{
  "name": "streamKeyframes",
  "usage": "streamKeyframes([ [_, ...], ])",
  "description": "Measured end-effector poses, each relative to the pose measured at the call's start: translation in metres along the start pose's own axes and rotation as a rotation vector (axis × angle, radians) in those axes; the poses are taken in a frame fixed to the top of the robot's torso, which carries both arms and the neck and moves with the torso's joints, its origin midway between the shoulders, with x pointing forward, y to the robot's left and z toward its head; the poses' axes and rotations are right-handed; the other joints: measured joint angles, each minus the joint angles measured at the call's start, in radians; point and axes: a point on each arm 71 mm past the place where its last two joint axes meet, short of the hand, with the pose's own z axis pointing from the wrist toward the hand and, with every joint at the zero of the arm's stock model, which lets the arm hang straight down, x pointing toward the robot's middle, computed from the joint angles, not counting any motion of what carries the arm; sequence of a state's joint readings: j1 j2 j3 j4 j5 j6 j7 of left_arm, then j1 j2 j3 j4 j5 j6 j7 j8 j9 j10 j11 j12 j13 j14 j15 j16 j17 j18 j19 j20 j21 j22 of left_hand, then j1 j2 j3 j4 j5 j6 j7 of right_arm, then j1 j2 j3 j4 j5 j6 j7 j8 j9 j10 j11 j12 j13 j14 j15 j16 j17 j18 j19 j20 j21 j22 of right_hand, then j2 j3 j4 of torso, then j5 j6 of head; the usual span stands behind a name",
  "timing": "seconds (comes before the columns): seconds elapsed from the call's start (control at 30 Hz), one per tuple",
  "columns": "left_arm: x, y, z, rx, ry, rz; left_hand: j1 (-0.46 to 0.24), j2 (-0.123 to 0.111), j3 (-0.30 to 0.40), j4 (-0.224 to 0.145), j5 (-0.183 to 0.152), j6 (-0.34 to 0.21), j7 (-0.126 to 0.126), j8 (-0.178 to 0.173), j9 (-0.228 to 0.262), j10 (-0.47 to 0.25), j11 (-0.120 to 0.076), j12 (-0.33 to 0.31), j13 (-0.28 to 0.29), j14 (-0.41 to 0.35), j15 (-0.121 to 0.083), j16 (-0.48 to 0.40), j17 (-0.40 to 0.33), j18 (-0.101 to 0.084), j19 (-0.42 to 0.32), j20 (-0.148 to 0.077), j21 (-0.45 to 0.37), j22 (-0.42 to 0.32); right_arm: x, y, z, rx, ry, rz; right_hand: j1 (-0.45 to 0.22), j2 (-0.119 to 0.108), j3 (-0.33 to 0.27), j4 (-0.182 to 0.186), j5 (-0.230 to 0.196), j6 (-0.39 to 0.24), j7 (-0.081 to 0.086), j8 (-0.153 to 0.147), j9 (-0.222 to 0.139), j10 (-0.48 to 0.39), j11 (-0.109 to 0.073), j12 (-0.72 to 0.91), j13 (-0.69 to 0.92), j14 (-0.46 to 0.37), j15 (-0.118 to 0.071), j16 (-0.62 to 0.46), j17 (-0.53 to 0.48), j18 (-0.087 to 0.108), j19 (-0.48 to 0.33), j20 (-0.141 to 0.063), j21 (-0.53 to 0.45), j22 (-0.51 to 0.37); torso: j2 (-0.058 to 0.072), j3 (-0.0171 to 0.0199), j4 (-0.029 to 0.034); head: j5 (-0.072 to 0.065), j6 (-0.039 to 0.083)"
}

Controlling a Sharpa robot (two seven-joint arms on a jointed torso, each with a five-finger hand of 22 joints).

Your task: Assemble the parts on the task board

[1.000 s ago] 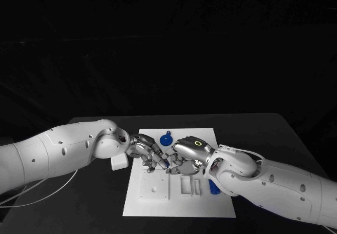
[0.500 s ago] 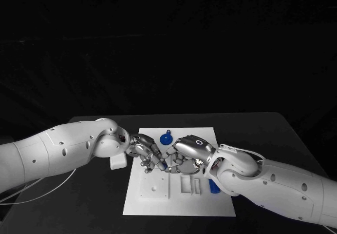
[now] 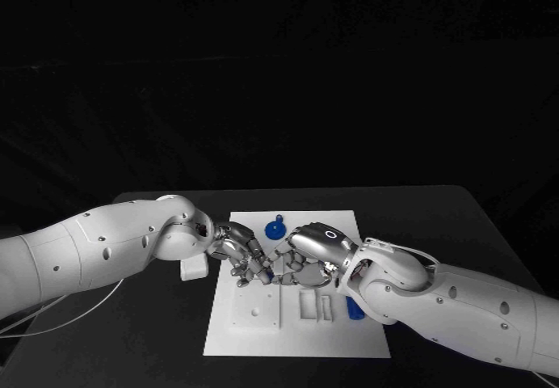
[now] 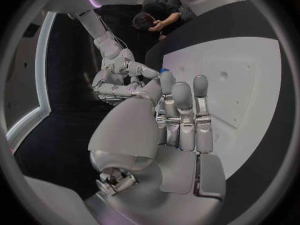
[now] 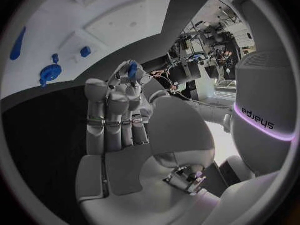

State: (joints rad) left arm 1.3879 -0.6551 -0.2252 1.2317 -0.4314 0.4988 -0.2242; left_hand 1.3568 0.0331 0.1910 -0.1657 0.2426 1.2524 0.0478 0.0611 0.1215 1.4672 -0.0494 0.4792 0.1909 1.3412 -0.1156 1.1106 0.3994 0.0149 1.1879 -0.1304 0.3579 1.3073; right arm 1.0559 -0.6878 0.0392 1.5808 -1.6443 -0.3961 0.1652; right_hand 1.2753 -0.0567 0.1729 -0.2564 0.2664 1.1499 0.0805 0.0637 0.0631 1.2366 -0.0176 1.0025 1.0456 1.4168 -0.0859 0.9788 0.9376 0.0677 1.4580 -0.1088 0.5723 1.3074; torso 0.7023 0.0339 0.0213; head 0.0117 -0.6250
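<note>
Above the task board (image 3: 350, 339), left robot hand (image 3: 242, 255) pinches a blue part (image 5: 132, 71); right robot hand (image 3: 305, 260) unclear.

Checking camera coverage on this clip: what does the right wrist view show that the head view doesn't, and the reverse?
Right wrist view: a clear look at a small blue part pinched at fingertips beyond the right hand. Head view: the left hand meeting the right over the whole task board. Both: the round blue part and the long blue part.
</note>
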Motion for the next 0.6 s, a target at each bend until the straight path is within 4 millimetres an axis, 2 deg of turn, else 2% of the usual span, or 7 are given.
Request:
streamKeyframes([
  [0.3,0.0001,0.0000,-0.0001,0.001,0.000,-0.001,0.000,0.000,-0.001,-0.001,0.000,0.001,0.000,0.000,0.000,0.000,0.000,0.000,0.000,0.000,0.000,0.000,0.000,0.000,0.000,0.000,0.000,0.000,0.0022,-0.0002,0.0022,0.001,0.017,0.003,0.000,0.000,-0.039,0.000,0.000,0.000,0.000,0.000,0.000,0.000,0.000,0.000,-0.003,0.000,0.000,0.000,0.000,0.000,0.000,0.000,0.000,0.000,0.000,0.0001,-0.0001,-0.001,-0.002],
  [0.6,-0.0001,0.0002,-0.0005,0.003,0.000,-0.005,0.000,0.000,-0.001,-0.001,0.000,0.001,0.000,-0.001,0.000,0.000,0.000,0.000,0.001,0.000,0.000,0.004,0.001,0.000,-0.004,-0.004,0.000,0.001,0.0048,-0.0004,0.0034,0.002,0.034,0.004,0.000,0.000,-0.047,0.000,0.005,0.000,0.000,0.000,0.000,0.000,0.000,0.000,-0.003,0.000,0.000,0.000,-0.001,0.000,0.000,0.000,-0.004,0.000,0.000,0.0009,-0.0001,0.000,-0.003],
])
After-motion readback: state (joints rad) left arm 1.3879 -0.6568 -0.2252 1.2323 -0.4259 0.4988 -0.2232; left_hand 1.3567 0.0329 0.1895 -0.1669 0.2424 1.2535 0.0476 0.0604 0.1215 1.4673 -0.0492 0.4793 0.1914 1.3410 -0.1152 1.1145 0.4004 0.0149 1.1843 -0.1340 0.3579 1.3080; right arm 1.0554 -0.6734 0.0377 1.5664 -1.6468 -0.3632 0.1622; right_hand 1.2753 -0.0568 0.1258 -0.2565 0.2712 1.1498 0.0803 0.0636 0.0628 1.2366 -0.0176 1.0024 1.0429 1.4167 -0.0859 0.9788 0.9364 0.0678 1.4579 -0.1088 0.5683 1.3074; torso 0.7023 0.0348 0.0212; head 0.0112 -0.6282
